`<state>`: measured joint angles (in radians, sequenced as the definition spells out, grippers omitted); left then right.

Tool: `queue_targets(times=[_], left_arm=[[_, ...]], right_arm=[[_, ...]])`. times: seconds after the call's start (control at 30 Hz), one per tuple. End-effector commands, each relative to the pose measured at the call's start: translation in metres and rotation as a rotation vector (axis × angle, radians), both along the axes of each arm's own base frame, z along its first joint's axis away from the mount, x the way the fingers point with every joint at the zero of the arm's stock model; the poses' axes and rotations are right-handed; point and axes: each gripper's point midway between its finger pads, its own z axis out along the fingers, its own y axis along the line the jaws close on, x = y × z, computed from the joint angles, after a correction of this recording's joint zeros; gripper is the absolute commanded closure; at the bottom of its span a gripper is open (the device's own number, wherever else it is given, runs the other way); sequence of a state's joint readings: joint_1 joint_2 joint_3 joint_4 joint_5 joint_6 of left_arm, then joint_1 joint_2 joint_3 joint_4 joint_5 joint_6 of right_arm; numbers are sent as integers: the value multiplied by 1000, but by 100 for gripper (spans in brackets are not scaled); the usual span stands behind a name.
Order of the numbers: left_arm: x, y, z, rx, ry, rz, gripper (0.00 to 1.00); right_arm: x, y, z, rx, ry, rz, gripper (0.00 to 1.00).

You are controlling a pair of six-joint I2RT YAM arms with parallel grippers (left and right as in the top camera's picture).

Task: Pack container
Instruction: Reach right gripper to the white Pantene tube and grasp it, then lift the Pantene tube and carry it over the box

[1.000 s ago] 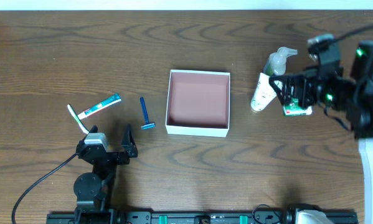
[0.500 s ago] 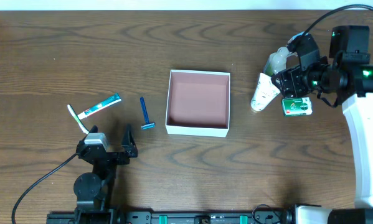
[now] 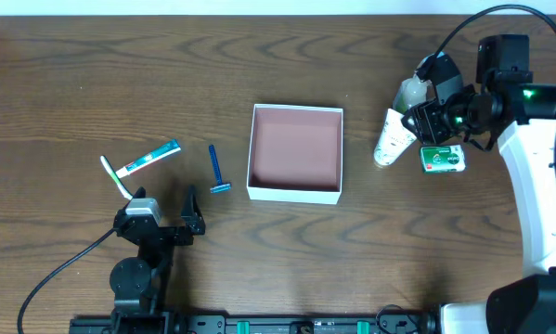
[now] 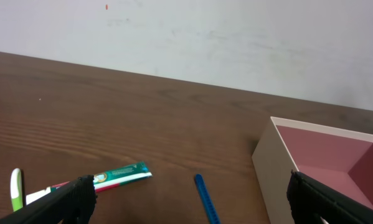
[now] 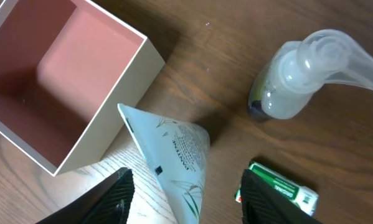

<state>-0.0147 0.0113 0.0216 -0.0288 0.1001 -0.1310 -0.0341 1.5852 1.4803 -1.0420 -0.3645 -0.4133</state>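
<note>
The container (image 3: 294,193) is a square white box with a reddish-brown inside, empty, at the table's middle. It also shows in the left wrist view (image 4: 272,177) and the right wrist view (image 5: 131,70). My right gripper (image 3: 424,130) is open and hovers above a white tube (image 3: 388,139) and a green packet (image 3: 444,160). In the right wrist view the open jaws (image 5: 189,200) straddle the tube (image 5: 177,155), with the packet (image 5: 278,188) by the right finger. My left gripper (image 3: 163,213) is open and empty near the front left, its jaws (image 4: 192,208) well above the table.
A clear pump bottle (image 3: 413,90) stands behind the tube, seen also in the right wrist view (image 5: 292,81). Left of the container lie a blue razor (image 3: 218,170), a toothpaste tube (image 3: 148,159) and a toothbrush (image 3: 115,176).
My right arm has lowered its gripper over the tube and green packet. The left arm and all items have not moved.
</note>
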Motion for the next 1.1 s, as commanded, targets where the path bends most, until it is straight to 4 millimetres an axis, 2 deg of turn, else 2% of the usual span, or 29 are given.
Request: queue_targets(times=[0.0, 0.27, 0.4, 0.53, 0.57, 0.67, 0.87, 1.07], left_arm=[[-1, -1, -17, 1, 51, -7, 2], [-1, -1, -17, 1, 51, -7, 2], [-1, -1, -17, 1, 51, -7, 2], [-1, -1, -17, 1, 51, -7, 2], [-1, -1, -17, 1, 51, -7, 2], [-1, -1, -17, 1, 51, -7, 2], [-1, -1, -17, 1, 51, -7, 2], [-1, -1, -17, 1, 51, -7, 2]], right_arm=[[3, 11, -6, 25, 14, 40, 46], [7, 11, -24, 32, 66, 38, 52], [8, 13, -29, 43, 81, 41, 58], [8, 14, -29, 51, 80, 41, 76], [9, 14, -29, 52, 81, 38, 87], [9, 14, -28, 60, 84, 21, 99], [13, 14, -16, 93, 76, -56, 99], [14, 10, 20, 113, 13, -163, 98]])
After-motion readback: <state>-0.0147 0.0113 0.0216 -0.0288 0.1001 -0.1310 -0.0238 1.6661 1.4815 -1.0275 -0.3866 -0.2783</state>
